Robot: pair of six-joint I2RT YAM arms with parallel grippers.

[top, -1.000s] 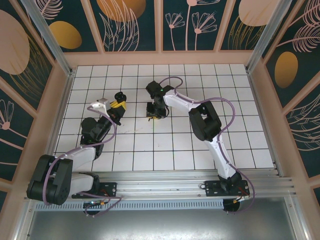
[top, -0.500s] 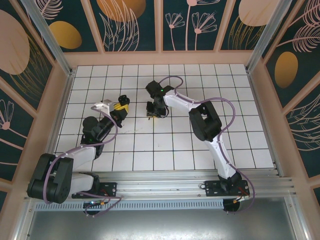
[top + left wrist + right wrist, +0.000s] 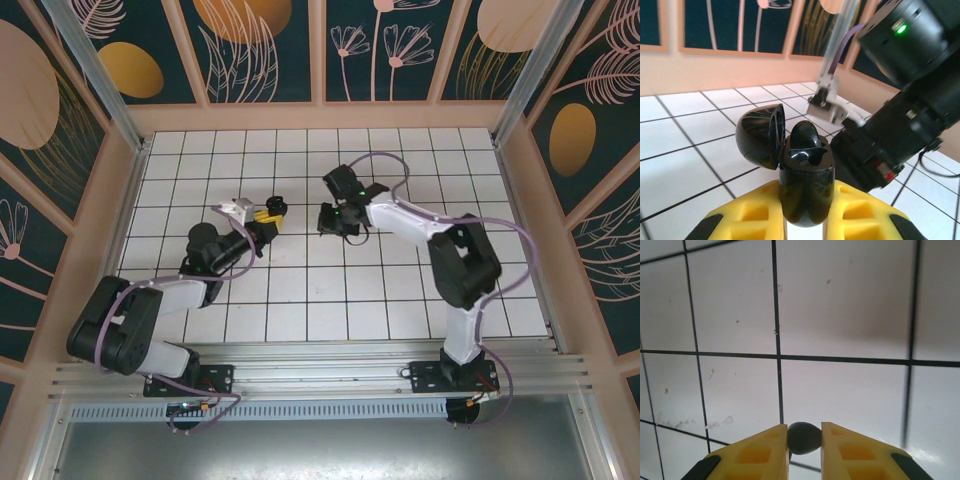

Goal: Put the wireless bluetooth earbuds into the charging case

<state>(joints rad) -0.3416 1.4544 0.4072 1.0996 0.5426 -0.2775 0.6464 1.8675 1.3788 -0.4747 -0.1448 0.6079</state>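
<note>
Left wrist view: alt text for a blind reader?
The left gripper clamps a black charging case, lid open, a black earbud sitting in it. The right arm looms close at right, over the white gridded table.

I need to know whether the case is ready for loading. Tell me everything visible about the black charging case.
The charging case is a small, glossy black, plastic-looking capsule. Its domed lid hangs open to one side on its hinge. One black earbud sits in the body's top. It stands roughly upright, its lower body clamped between the yellow jaws of the left gripper, above the tiled table.
</note>
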